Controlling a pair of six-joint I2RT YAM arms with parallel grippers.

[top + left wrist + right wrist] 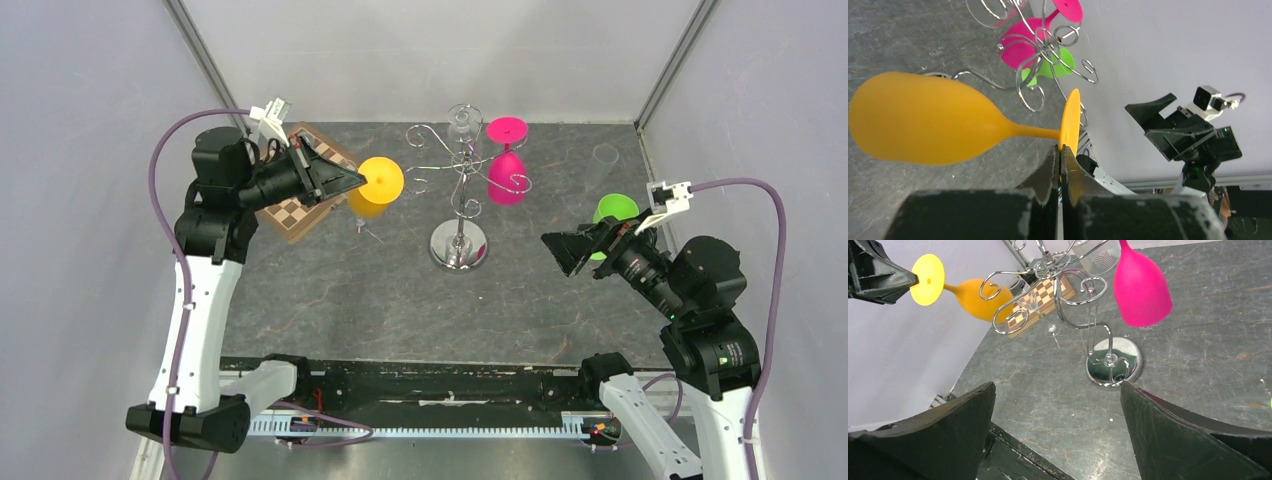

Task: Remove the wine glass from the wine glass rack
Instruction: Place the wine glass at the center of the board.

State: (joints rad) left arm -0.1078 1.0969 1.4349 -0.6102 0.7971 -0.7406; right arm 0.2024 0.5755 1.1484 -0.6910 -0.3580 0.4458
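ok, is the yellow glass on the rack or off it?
Off. Fingers of the left gripper pinch the yellow glass by its foot, holding it sideways, apart from the arms of the rack.

The dark marbled table [380, 300] carries the wine glass rack [459, 245] on its round base at the centre. A chessboard [290, 215] lies far left, a green glass [612, 208] right, and a clear glass [604, 153] in the far right corner.

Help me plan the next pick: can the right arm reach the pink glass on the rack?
Probably yes: the right gripper is open, and the pink glass hangs on the right side of the rack, nothing between.
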